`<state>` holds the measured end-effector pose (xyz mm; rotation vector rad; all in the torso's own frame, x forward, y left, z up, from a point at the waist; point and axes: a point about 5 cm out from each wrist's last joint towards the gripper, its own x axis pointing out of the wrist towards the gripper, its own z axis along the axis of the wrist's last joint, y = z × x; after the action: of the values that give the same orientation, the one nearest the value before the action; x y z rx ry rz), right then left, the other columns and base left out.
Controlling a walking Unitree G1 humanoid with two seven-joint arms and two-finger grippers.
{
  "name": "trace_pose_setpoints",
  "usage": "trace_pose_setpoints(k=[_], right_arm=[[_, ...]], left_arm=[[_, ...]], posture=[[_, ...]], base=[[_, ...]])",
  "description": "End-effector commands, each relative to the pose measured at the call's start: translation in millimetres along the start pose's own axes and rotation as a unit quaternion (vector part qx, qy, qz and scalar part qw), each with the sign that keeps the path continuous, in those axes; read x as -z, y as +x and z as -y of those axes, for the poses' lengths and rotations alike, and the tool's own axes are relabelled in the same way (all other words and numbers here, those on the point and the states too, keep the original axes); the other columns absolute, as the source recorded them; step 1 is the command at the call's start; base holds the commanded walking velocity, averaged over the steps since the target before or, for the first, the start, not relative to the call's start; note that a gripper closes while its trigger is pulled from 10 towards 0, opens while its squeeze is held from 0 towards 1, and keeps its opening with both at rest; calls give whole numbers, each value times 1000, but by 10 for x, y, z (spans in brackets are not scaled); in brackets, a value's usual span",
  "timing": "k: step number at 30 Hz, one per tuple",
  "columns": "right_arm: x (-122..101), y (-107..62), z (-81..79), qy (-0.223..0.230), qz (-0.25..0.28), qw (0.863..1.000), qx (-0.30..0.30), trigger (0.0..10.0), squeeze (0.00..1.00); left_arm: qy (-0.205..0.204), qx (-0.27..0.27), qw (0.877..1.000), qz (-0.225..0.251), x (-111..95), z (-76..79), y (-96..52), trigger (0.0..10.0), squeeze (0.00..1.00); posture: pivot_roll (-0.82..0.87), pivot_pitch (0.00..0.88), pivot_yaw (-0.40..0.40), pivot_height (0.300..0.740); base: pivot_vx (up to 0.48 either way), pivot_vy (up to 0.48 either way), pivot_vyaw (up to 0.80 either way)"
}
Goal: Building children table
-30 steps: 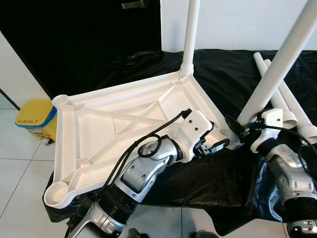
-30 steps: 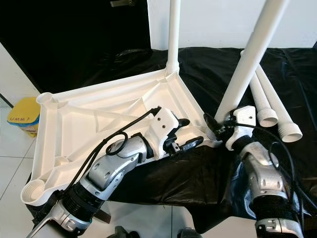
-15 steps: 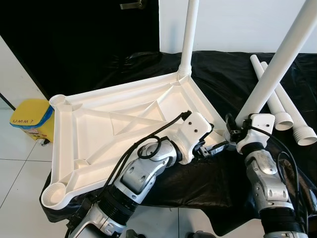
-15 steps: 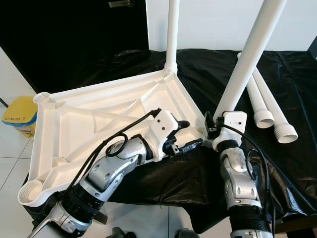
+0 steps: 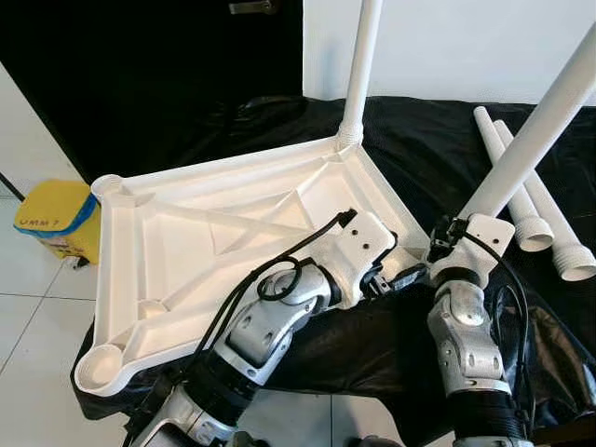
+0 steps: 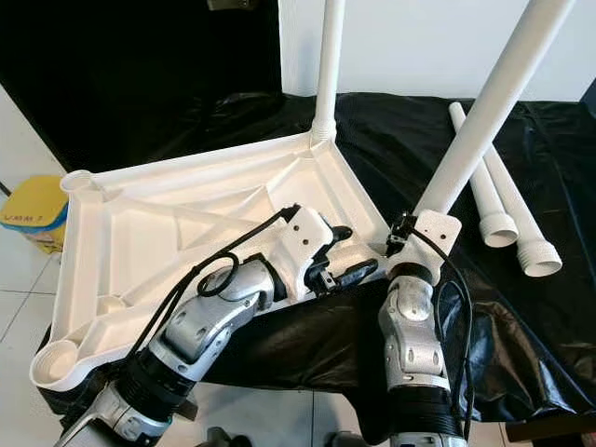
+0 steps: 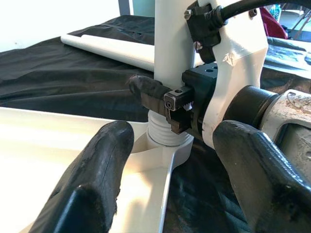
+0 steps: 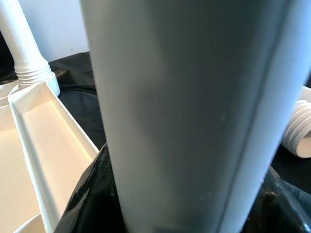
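While the white tabletop [image 5: 214,233] lies upside down on a black sheet [image 5: 438,140], the right gripper [image 7: 163,99] is clamped around the base of a white leg [image 5: 535,130] that's sitting in the corner socket at about 4 o'clock of the top, leaning off toward 1 o'clock. The left gripper [image 5: 396,277] is right beside that same corner with its fingers [image 7: 99,174] spread apart, gripping nothing. Another leg [image 5: 361,65] stands upright in the far corner socket at 12 o'clock. Two spare legs [image 5: 540,209] lie side by side on the sheet at 3 o'clock. Yellow bin [image 5: 56,219] on the floor at 9 o'clock has "UMM" written on it, can't read the rest.
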<state>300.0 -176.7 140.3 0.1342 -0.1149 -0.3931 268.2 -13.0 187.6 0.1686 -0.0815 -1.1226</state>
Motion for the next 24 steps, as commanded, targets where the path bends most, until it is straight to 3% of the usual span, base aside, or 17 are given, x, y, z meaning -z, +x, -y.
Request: trace_pose_setpoints(k=[1, 4, 5, 7, 8, 13, 16, 17, 20, 21, 23, 24], right_arm=[[240, -61, 75, -7, -58, 998, 15, 10000, 0], [175, -55, 40, -11, -38, 999, 8, 10000, 0], [141, -46, 35, -15, -25, 1000, -2, 10000, 275], [121, -40, 33, -18, -17, 1000, -8, 10000, 275], [92, -35, 37, -13, -7, 1000, -24, 10000, 1000], [42, -17, 59, 5, 2, 998, -66, 10000, 1000], [-25, 12, 110, 14, 5, 992, -128, 10000, 1000], [-61, 29, 134, 9, 10, 987, -159, 10000, 133], [-94, 47, 156, 1, 15, 982, -187, 10000, 133], [-95, 49, 159, 0, 16, 982, -190, 10000, 0], [-123, 81, 160, -18, 15, 967, -253, 10000, 0], [-123, 81, 160, -18, 15, 967, -253, 10000, 0]], left_arm=[[-2, 11, 1000, -2, 1, 30, -12, 10000, 0], [-1, 10, 1000, -3, 5, 19, -18, 10000, 0], [0, 10, 1000, -3, 5, 17, -18, 10000, 0], [1, 10, 1000, -3, 6, 15, -18, 10000, 0], [1, 10, 1000, -4, 6, 14, -19, 10000, 0], [2, 11, 1000, -4, 8, 17, -22, 10000, 0], [3, 12, 1000, -5, 14, 21, -23, 10000, 0], [4, 13, 1000, -6, 16, 20, -22, 10000, 0], [4, 13, 1000, -6, 19, 18, -21, 10000, 0], [4, 13, 1000, -6, 19, 17, -21, 10000, 0], [4, 16, 1000, -7, 19, 24, -18, 10000, 0], [4, 16, 1000, -7, 19, 24, -18, 10000, 0]], posture=[[-206, 82, 13, 740], [-205, 77, 13, 740], [-205, 73, 14, 740], [-205, 73, 14, 740], [-206, 70, 17, 740], [-208, 66, 16, 740], [-210, 61, 16, 740], [-210, 59, 18, 740], [-210, 59, 19, 740], [-210, 59, 19, 740], [-213, 55, 24, 740], [-213, 55, 24, 740]], base=[[0, 0, 0], [0, 0, 0], [0, 0, 0], [0, 0, 0], [0, 0, 0], [0, 0, 0], [0, 0, 0], [0, 0, 0], [0, 0, 0], [0, 0, 0], [0, 0, 0], [0, 0, 0]])
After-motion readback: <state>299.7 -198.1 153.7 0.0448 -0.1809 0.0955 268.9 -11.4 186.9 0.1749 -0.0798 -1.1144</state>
